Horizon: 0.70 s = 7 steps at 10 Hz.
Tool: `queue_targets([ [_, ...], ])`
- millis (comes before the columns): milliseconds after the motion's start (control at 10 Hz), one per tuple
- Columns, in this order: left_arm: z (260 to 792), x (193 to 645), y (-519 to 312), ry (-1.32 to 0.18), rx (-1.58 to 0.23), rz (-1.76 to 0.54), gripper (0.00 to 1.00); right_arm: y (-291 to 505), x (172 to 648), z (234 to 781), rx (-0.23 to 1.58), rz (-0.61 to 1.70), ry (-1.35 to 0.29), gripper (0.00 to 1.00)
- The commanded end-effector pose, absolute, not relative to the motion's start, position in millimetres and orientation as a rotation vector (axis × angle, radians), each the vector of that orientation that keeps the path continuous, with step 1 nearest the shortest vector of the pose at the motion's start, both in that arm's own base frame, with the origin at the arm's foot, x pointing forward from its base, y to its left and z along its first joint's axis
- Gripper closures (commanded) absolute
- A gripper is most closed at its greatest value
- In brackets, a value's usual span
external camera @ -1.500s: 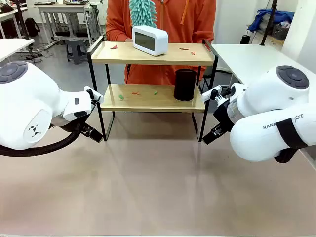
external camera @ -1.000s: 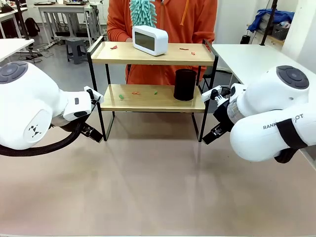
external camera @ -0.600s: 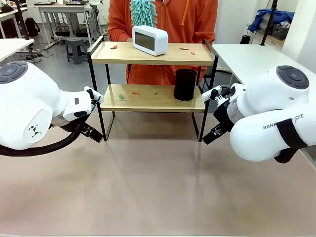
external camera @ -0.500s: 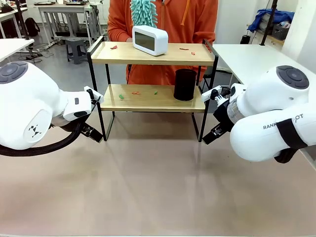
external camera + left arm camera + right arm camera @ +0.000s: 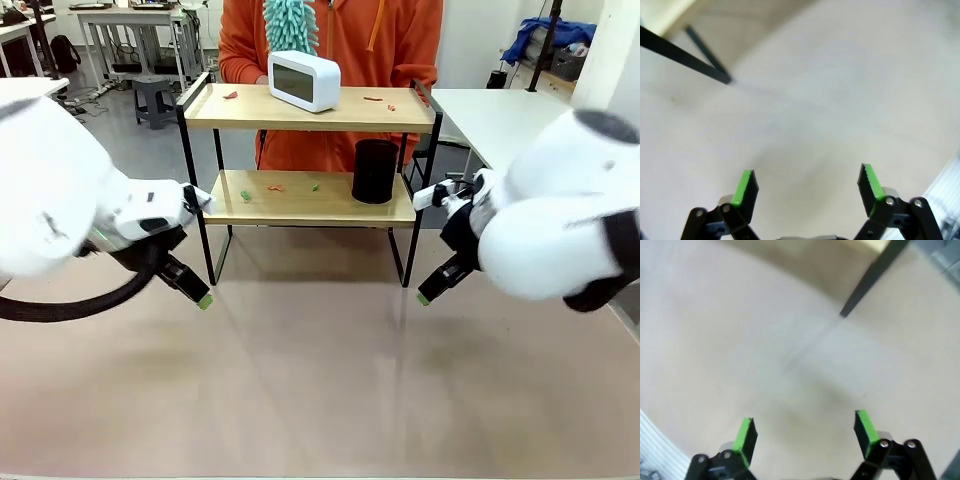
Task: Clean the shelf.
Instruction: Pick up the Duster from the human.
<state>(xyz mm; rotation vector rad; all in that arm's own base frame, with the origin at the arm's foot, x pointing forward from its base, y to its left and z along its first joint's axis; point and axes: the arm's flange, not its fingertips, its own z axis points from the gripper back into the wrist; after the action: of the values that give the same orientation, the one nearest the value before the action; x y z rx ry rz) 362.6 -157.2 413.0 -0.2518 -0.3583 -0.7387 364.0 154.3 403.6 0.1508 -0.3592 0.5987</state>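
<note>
The shelf (image 5: pixel 310 108) stands at the table's far middle, two wooden boards in a black frame. A white clock (image 5: pixel 304 80) and red scraps (image 5: pixel 231 96) lie on its top board. A black cylinder (image 5: pixel 375 172) and small green and red scraps (image 5: pixel 273 187) are on the lower board. My left gripper (image 5: pixel 200 296) hangs open by the shelf's front left leg (image 5: pixel 705 55). My right gripper (image 5: pixel 428 294) hangs open by the front right leg (image 5: pixel 870 277). Both wrist views show spread green pads (image 5: pixel 746 182) (image 5: pixel 864 427) over bare tabletop, holding nothing.
A person in an orange top stands behind the shelf holding a teal duster (image 5: pixel 290 25). A white table (image 5: pixel 500 115) adjoins at the right. The beige tabletop (image 5: pixel 310 380) stretches in front of the shelf.
Both arms are blurred with motion, and their bodies have shifted upward and outward. Each gripper's tips have stayed at about the same height over the table. The shelf and its objects have stayed put.
</note>
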Motion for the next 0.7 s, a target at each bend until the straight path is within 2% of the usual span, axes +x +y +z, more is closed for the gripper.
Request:
queue_targets([
  [0, 471.4, 292.1, -58.8, -0.46, -0.362, -0.598, 0.0, 80.4, 288.9, 457.8, 0.397, 0.347, -0.331, 0.0],
  [100, 490.9, 269.9, -23.8, -0.623, -0.435, -0.499, 0.0, 46.4, 264.7, 471.0, 0.621, 0.25, -0.36, 0.0],
  [200, 500.9, 249.5, 23.8, -0.748, -0.542, -0.387, 0.0, 2.2, 237.3, 477.0, 0.794, 0.15, -0.456, 0.0],
  [400, 481.0, 225.0, 100.8, -0.951, -0.863, -0.142, 0.0, -98.2, 197.5, 451.2, 1.132, -0.091, -0.711, 0.0],
  [500, 457.0, 230.6, 116.2, -1.004, -0.98, 0.007, 0.0, -125.0, 192.5, 431.2, 1.182, -0.267, -0.86, 0.0],
  [600, 429.5, 251.9, 114.3, -0.905, -0.99, 0.146, 0.0, -119.1, 202.9, 412.6, 1.11, -0.273, -0.839, 0.0],
])
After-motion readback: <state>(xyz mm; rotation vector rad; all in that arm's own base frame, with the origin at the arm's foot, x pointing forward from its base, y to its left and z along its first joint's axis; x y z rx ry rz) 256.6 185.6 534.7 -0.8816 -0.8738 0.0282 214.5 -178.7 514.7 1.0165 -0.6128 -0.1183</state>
